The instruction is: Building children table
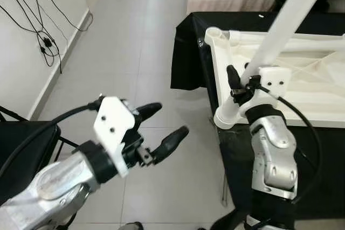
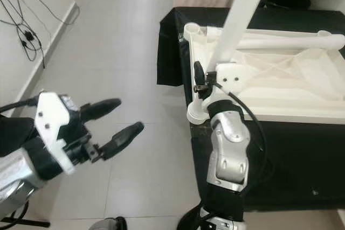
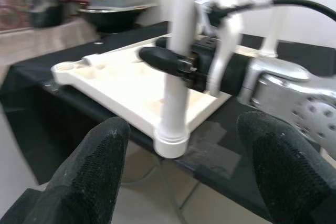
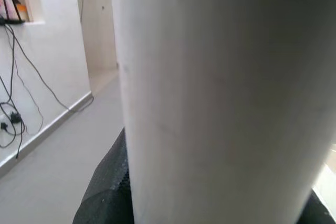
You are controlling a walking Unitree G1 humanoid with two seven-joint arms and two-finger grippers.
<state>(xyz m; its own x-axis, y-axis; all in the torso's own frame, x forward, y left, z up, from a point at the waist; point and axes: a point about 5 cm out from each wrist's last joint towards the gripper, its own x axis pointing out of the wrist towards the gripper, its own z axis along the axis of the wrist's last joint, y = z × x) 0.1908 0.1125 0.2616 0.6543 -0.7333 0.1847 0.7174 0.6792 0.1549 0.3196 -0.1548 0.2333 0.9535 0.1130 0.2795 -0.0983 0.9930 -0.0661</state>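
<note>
Home room: tiled floor (image 1: 135, 52), wall cables (image 1: 46, 41), black-draped table (image 1: 188, 52).

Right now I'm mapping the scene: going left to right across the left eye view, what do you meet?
Wall cables → left end effector → white table leg, held by right end effector → upturned tabletop.

White tabletop (image 1: 302, 79), white leg (image 1: 285, 20); black cloth (image 1: 186, 52); pale grey floor tiles (image 1: 135, 41); black fingers (image 1: 170, 141).
</note>
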